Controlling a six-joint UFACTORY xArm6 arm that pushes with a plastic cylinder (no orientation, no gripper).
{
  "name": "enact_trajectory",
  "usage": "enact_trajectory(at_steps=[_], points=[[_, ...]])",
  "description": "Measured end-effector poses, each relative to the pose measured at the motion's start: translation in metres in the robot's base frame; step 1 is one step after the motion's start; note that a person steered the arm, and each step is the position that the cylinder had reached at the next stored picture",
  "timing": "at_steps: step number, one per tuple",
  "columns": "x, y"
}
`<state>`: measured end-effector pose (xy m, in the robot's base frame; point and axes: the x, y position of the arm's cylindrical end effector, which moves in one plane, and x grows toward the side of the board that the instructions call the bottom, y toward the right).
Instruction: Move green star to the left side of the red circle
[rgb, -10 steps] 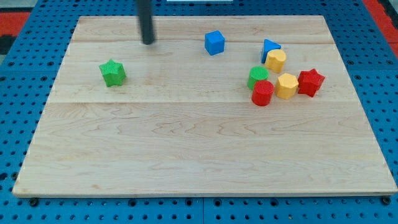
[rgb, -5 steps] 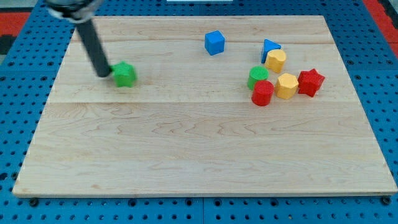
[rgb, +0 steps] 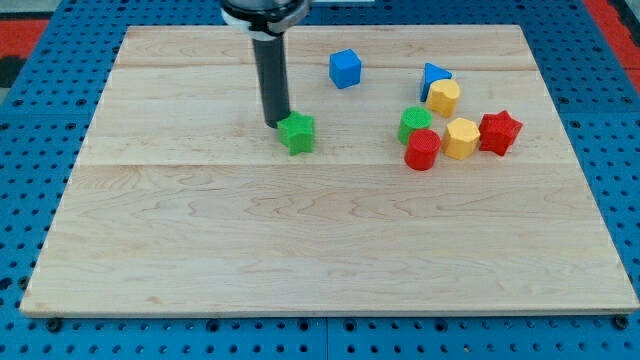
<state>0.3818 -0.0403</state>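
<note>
The green star (rgb: 297, 133) lies on the wooden board (rgb: 300, 250), left of the cluster of blocks. My tip (rgb: 276, 123) touches the star's upper left side. The red circle (rgb: 422, 149) sits at the view's right, at the lower left of the cluster, well apart from the star. A green circle (rgb: 414, 124) touches the red circle from above.
A blue cube (rgb: 345, 68) stands near the view's top, right of the rod. A blue triangle (rgb: 433, 76), two yellow blocks (rgb: 444, 98) (rgb: 461, 138) and a red star (rgb: 500, 132) crowd around the red circle's right and top.
My tip swept to the left of the green star and has pushed it rightward, towards the cluster. The other blocks have not moved.
</note>
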Motion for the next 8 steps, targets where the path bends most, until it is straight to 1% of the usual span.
enact_trajectory(at_steps=[1,2,3,4,5,6,7,8], points=[[0.016,0.048],[0.016,0.054],[0.016,0.02],[0.039,-0.016],[0.061,0.046],[0.016,0.042],[-0.013,-0.049],[-0.051,-0.138]])
